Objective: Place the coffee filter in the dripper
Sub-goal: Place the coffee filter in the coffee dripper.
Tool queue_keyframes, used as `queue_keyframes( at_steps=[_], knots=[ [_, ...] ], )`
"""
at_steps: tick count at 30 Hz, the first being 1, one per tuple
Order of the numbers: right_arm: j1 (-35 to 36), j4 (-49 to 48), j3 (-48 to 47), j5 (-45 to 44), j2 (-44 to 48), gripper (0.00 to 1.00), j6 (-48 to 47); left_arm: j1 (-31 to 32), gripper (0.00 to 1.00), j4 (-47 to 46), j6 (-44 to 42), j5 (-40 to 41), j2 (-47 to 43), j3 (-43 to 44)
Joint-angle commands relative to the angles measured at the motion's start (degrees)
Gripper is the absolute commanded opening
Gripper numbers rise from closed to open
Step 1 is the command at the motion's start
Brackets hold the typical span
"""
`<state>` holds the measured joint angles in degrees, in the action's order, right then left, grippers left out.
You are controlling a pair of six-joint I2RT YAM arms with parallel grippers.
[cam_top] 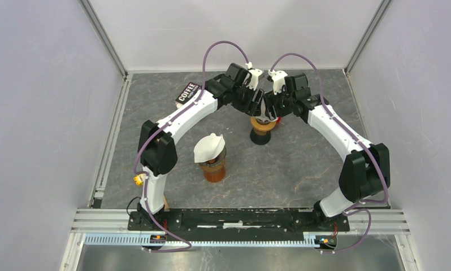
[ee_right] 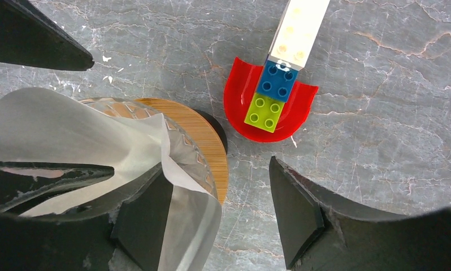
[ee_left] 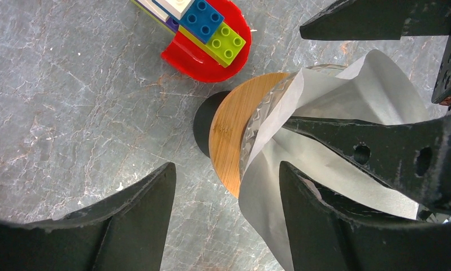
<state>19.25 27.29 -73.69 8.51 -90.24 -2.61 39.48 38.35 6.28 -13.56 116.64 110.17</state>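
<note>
Seating step: my left hand [ee_left: 226, 217] and right hand [ee_right: 212, 217], both open, straddle the filter [ee_left: 330, 169] in the dripper [ee_left: 234, 138]; next, press it flush.

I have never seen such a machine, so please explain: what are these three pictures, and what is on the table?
Two robot arms work on a grey table. One picture looks down from above; the other two come from cameras on the wrists. The left gripper and right gripper, both open, meet over a dripper, where a paper filter sits, one finger inside it. Nearby stand a second dripper with its own filter, a coffee box, and toy bricks on a red piece.
</note>
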Motion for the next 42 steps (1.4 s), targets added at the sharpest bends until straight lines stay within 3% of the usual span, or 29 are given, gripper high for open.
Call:
queue_keyframes(
  at_steps=[1, 9, 42],
  knots=[
    [1.5, 0.6, -2.9, -0.3, -0.3, 0.69, -3.5, 0.9, 0.74, 1.2, -5.4, 1.4, 1.7, 0.8],
    [1.4, 3.5, -7.7, 1.0, 0.7, 0.70, -3.8, 0.9, 0.76, 3.0, -6.2, 1.1, 2.0, 4.2],
    [-0.9, 5.3, -12.1, 12.1, -0.5, 0.73, -0.5, 0.9, 0.78, 3.9, -6.2, 0.6, 2.2, 2.9]
  ],
)
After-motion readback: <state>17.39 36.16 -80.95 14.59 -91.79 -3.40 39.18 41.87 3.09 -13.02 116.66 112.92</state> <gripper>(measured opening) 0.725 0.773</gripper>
